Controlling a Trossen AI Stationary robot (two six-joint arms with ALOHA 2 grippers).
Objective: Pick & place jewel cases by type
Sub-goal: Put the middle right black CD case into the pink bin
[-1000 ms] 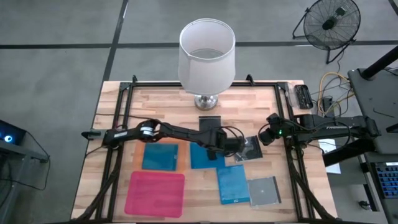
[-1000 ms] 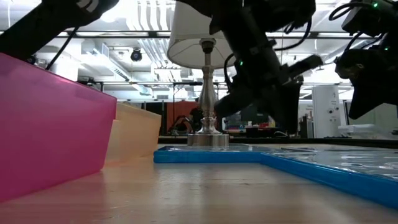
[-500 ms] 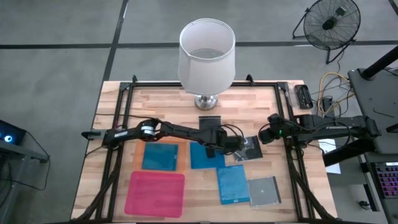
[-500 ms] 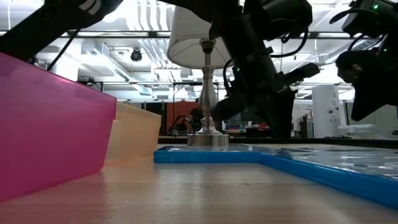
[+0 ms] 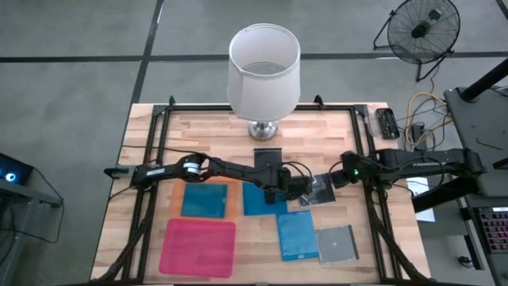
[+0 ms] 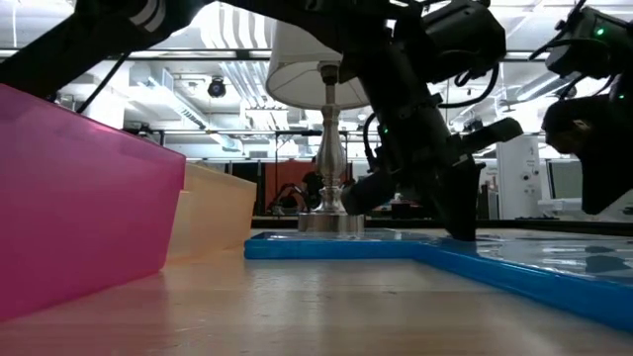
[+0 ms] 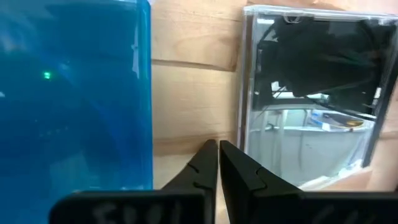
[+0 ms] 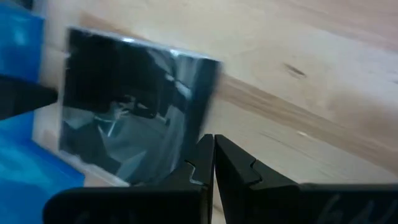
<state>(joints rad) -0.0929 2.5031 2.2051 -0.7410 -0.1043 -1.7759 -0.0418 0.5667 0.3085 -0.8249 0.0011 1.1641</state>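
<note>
A: Left end effector (image 5: 300, 191), fingers pressed together, nothing between them. It sits low over the bench (image 5: 206, 135), in front of the lamp (image 5: 263, 71) and a little to its right.

B: What lies nearest it?

A: A clear-silvery jewel case (image 5: 320, 189), just beyond the fingertips on the side away from the lamp's left. In the left wrist view that case (image 7: 311, 93) lies flat, with a blue jewel case (image 7: 74, 93) beside it and a strip of bare wood between the two.

B: Right end effector?

A: The right end effector (image 5: 336, 176) is closed too, empty, at the far edge of that same clear case (image 8: 134, 106), further right of the lamp.

B: Other cases?

A: Another blue case (image 5: 298, 235) and a silvery one (image 5: 338, 243) lie side by side, further in front of the lamp. A dark case (image 5: 267, 156) lies just before its base.
</note>
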